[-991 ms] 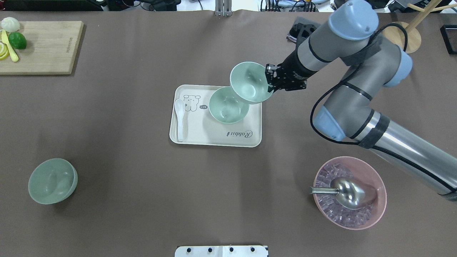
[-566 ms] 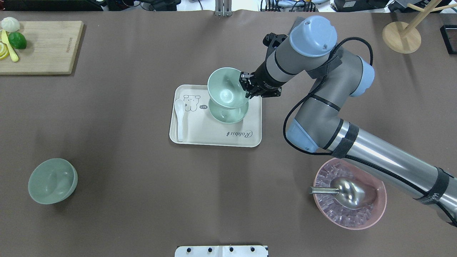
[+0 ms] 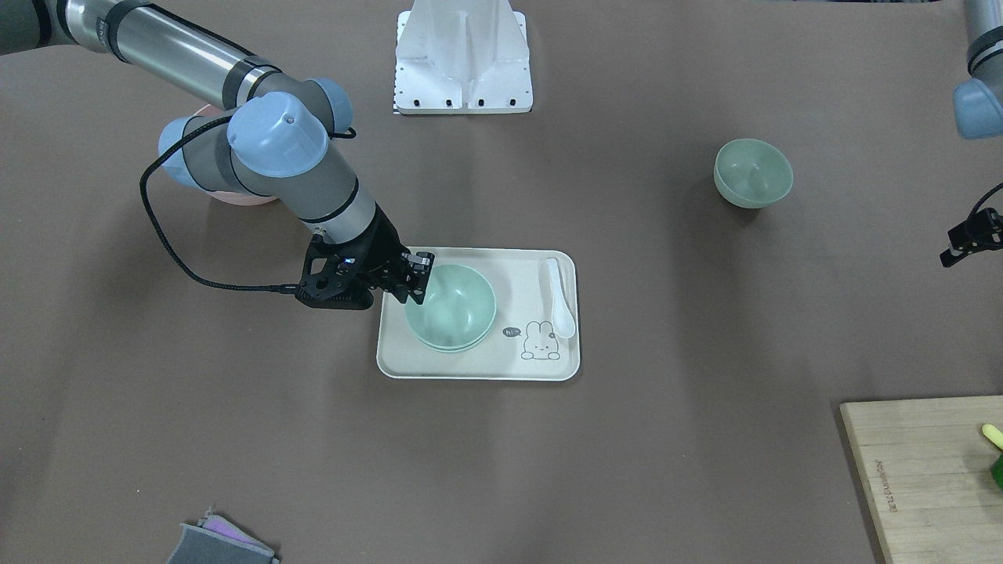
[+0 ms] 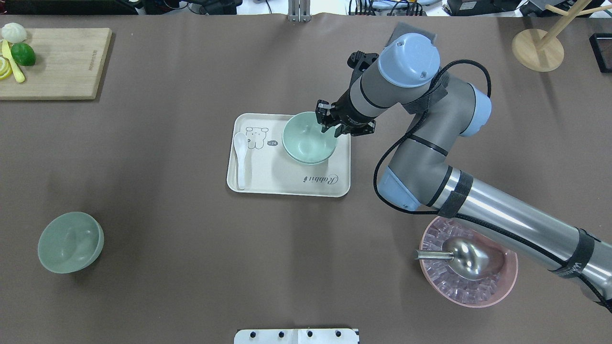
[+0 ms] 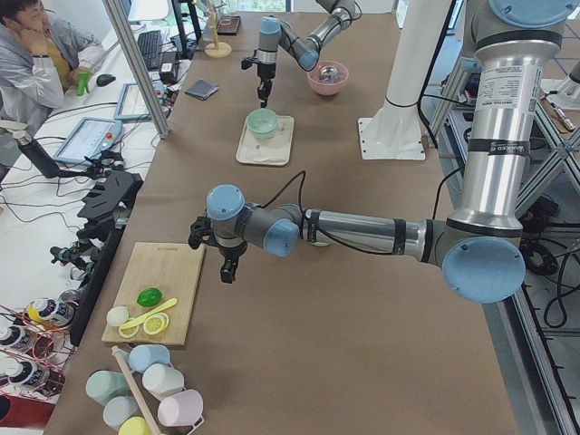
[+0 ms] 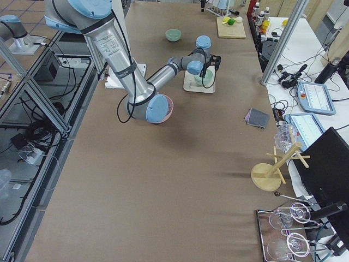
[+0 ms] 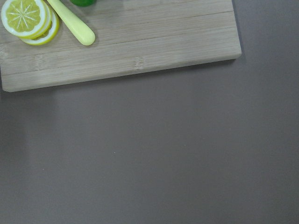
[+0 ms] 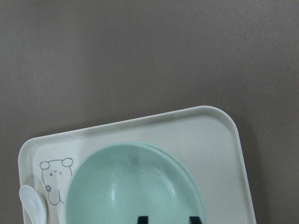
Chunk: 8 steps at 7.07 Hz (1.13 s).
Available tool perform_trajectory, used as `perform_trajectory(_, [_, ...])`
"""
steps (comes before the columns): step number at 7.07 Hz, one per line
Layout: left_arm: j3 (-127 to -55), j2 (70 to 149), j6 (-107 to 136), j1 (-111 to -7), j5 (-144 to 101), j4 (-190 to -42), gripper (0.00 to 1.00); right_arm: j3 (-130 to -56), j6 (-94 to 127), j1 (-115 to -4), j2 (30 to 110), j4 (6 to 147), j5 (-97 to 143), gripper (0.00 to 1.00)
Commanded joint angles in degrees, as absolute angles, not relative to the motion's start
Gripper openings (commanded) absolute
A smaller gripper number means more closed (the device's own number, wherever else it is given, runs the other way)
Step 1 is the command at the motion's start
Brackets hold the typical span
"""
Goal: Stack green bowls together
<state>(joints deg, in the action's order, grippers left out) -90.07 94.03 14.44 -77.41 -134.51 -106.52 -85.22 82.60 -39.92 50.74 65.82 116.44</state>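
My right gripper (image 4: 327, 125) is opening at the far rim of a pale green bowl (image 4: 306, 139), which sits nested in a second green bowl (image 4: 311, 162) on the cream tray (image 4: 267, 177). Of the lower bowl only a thin edge shows (image 3: 450, 347). The right wrist view shows the stacked bowl (image 8: 131, 186) from above, with fingertips (image 8: 142, 219) at the bottom edge. A third green bowl (image 4: 71, 242) stands alone at the near left of the table. My left gripper (image 5: 227, 270) hovers near the cutting board; I cannot tell whether it is open or shut.
A white spoon (image 4: 240, 160) lies on the tray's left side. A pink bowl (image 4: 502, 282) with a metal scoop is under my right arm. A cutting board (image 4: 57, 62) with lemon and lime is at the far left, a wooden stand (image 4: 538, 48) at the far right.
My right gripper carried the green bowl left and down, from tilted above the tray to level and nested in the bowl on the tray. The lone bowl has not moved.
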Motion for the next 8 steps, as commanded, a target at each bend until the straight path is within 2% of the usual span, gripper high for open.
perform_trajectory(1, [-91.2, 94.0, 18.1, -76.6, -138.9, -106.4, 0.98, -86.1, 82.9, -39.9, 50.9, 65.0, 115.6, 1.0])
perform_trajectory(2, [-95.1, 92.9, 24.2, -73.9, -139.8, -106.3, 0.98, -88.0, 83.0, -40.9, 51.4, 65.2, 116.2, 1.0])
perform_trajectory(4, [-108.0, 84.3, 33.8, -63.5, -135.0, -106.6, 0.98, -90.3, 81.9, -46.5, 55.4, 65.6, 122.0, 1.0])
perform_trajectory(6, [-109.9, 74.5, 37.6, -56.0, -130.0, -120.9, 0.97, -90.2, 75.8, -50.3, 57.7, 65.6, 126.0, 1.0])
perform_trajectory(8, [-109.0, 73.7, 43.8, -49.1, -125.5, -124.9, 0.94, -89.7, 75.1, -50.4, 58.1, 65.4, 125.7, 1.0])
